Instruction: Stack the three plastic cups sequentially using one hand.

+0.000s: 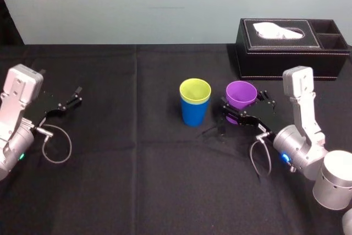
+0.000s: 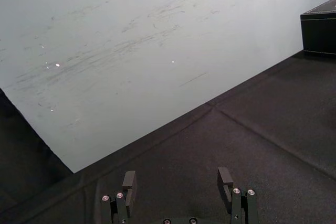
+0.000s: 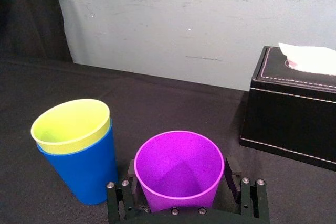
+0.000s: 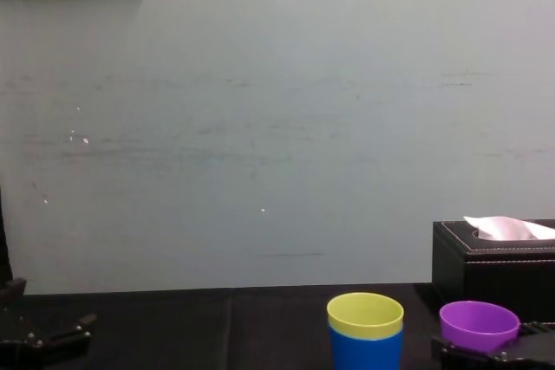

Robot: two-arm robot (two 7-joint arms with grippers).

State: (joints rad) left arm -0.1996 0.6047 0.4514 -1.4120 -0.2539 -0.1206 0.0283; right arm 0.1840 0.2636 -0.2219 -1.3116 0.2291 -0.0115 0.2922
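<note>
The yellow-green cup (image 1: 195,90) is sitting nested inside the blue cup (image 1: 195,114), its rim showing above the blue one, and the pair is standing upright near the middle of the bench (image 1: 137,180). The purple cup (image 1: 241,93) is standing just beside them on the robot's right, open and holding nothing. Behind it, a black tissue box (image 1: 291,53) is resting at the far right with a white tissue (image 1: 280,30) poking out of its slot.

The right wrist view is showing what the head view is hiding: the fingers (image 3: 130,170) of the right end effector (image 1: 245,104) are open on either side of the purple cup, not yet gripping it. The right arm is reaching in from the right, forearm angled toward the centre.

The left end effector (image 1: 77,96) is resting far off at the left, fingers spread with nothing between them.
</note>
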